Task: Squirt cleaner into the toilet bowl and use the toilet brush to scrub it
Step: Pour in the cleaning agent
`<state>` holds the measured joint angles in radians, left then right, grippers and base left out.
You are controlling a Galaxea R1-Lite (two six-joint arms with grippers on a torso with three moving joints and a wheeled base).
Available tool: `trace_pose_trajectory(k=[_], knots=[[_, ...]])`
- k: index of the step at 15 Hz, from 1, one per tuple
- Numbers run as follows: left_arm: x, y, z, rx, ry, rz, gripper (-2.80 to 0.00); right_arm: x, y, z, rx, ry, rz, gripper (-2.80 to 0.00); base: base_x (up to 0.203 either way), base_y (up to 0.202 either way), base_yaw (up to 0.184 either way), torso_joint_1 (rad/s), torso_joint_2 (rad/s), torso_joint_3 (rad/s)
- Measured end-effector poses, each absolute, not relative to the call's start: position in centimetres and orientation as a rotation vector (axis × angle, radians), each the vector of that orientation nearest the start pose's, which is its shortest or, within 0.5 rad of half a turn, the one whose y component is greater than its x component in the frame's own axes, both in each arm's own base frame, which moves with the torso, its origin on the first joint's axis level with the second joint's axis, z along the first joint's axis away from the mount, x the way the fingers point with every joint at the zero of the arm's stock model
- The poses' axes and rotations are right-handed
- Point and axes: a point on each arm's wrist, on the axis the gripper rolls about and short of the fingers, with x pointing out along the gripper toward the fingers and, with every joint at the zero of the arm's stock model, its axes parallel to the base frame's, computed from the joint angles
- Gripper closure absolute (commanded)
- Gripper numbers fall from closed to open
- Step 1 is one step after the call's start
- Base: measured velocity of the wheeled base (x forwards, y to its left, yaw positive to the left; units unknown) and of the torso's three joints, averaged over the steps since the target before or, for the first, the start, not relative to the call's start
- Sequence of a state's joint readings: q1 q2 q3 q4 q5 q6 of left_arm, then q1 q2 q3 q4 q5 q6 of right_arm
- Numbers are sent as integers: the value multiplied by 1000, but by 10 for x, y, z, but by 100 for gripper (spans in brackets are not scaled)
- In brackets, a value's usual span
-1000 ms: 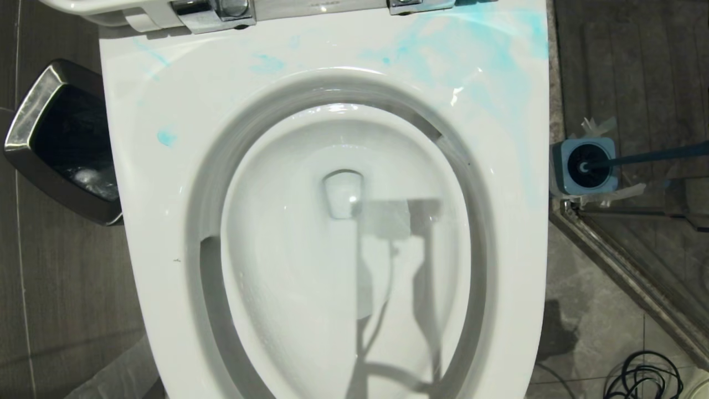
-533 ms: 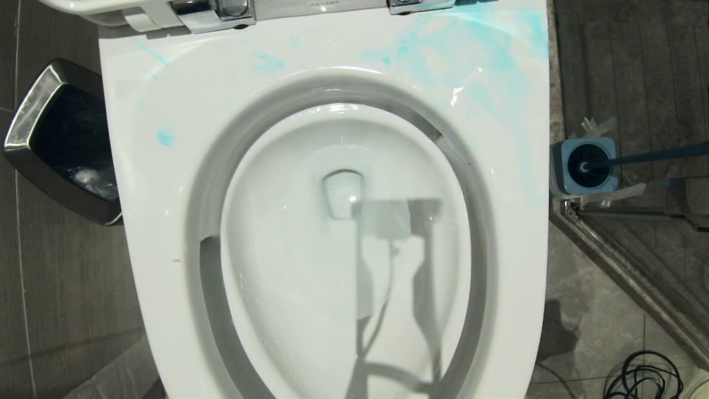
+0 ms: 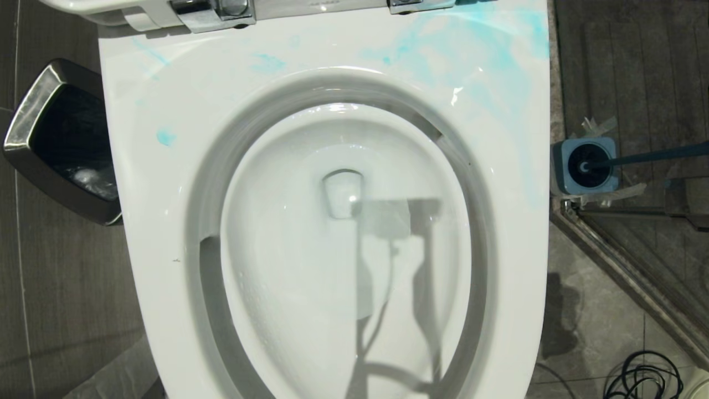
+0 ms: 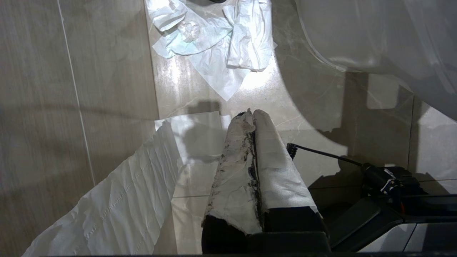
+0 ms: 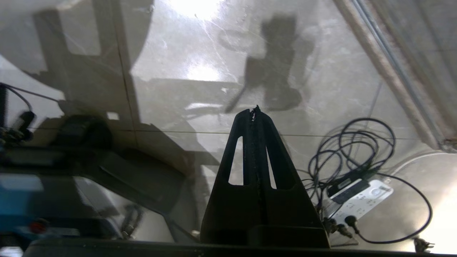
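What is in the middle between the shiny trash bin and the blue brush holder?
The toilet bowl fills the whole stretch between the bin and the brush holder, with turquoise smears on its rim. The head view shows it.

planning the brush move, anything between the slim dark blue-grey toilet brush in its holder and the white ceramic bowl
Nothing visible: the slim dark blue-grey toilet brush stands in its square blue holder beside the white ceramic toilet bowl, whose lid is up.

toilet bowl (image 3: 166,221): white, seat up, lid up, turquoise smears on the rim. toilet brush (image 3: 637,159): dark, standing in its holder right of bowl.
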<state>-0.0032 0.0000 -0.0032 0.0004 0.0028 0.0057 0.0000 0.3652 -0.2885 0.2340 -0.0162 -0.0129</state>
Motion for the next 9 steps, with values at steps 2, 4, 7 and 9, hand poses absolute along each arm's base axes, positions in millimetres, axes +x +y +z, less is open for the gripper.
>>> trace_pose_trajectory(k=[2,4,7,9], knots=[[-23,0,76,6,-3,0,0,34,0,162,-2,378,-8,0,0,0,0,0,0,0],[-23,0,76,6,-3,-1,0,84,0,176,-3,407,-2,0,0,0,0,0,0,0],[-23,0,76,6,-3,0,0,162,5,178,-18,334,18,0,0,0,0,0,0,0],[-23,0,76,6,-3,0,0,204,22,174,-33,239,48,0,0,0,0,0,0,0]])
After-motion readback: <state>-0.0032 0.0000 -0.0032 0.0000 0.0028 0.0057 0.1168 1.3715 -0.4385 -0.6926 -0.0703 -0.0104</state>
